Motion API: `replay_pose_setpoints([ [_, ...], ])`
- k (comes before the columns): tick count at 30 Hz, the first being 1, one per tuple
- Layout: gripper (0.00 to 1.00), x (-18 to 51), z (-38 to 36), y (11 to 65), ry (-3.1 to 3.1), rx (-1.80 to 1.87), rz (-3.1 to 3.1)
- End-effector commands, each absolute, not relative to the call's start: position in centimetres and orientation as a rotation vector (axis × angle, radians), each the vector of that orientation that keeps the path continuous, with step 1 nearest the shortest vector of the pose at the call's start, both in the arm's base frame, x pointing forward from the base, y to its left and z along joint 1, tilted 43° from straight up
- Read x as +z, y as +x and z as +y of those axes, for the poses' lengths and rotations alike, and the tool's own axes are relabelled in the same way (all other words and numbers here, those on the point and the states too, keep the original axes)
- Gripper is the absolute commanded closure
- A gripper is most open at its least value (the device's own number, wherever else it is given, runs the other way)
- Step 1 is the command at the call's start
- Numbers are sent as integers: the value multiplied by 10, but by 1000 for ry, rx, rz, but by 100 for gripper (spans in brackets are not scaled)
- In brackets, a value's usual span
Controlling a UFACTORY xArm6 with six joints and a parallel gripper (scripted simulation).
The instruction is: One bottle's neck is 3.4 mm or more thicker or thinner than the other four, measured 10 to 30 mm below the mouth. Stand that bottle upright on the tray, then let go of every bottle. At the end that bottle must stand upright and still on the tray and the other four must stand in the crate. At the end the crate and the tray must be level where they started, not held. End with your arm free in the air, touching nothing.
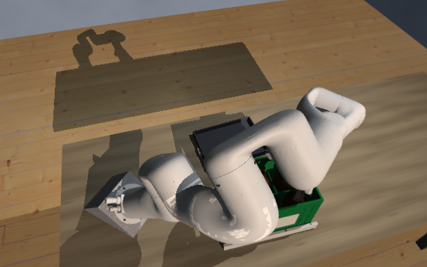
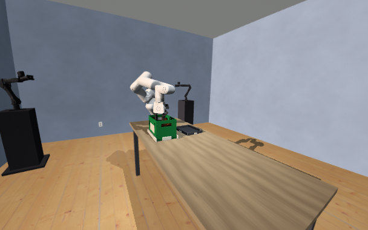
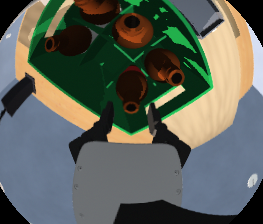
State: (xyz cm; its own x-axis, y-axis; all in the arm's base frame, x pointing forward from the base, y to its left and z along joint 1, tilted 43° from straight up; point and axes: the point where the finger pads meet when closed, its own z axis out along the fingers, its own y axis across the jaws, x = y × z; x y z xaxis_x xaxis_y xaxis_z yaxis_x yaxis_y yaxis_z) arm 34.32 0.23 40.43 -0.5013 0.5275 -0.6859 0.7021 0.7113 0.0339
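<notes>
"Over the green crate (image 1: pixel 294 211) (image 2: pixel 166 132) (image 3: pixel 204 72), what's your risk?"

"My gripper (image 2: pixel 160 117) (image 3: pixel 131 108) hangs with jaws parted, nothing between them, either side of the nearest brown bottle (image 3: pixel 131 87)! Dropping off-centre, a finger could clip its mouth and tip it."

"And the bottle itself?"

"Dark amber, glossy, narrow-necked, inside the crate by its near corner; odd neck or not, I can't tell."

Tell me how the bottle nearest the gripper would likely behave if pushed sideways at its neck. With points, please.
The bottle (image 3: pixel 131 89) would probably tip before sliding, as its neck is slim above a wider body. The divider walls of the green crate (image 1: pixel 301 211) (image 2: pixel 166 133) (image 3: pixel 72 67) would likely limit its lean. Its glossy brown surface suggests glass, perhaps slippery in the gripper (image 3: pixel 131 114).
</notes>
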Motion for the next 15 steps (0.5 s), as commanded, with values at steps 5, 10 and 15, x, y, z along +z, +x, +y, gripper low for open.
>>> replay_pose_setpoints([
  [5, 35, 400, 0, 347, 930, -323, 2222],
  [10, 35, 396, -3, 350, 930, -323, 2222],
  [15, 35, 392, -6, 352, 930, -323, 2222],
])
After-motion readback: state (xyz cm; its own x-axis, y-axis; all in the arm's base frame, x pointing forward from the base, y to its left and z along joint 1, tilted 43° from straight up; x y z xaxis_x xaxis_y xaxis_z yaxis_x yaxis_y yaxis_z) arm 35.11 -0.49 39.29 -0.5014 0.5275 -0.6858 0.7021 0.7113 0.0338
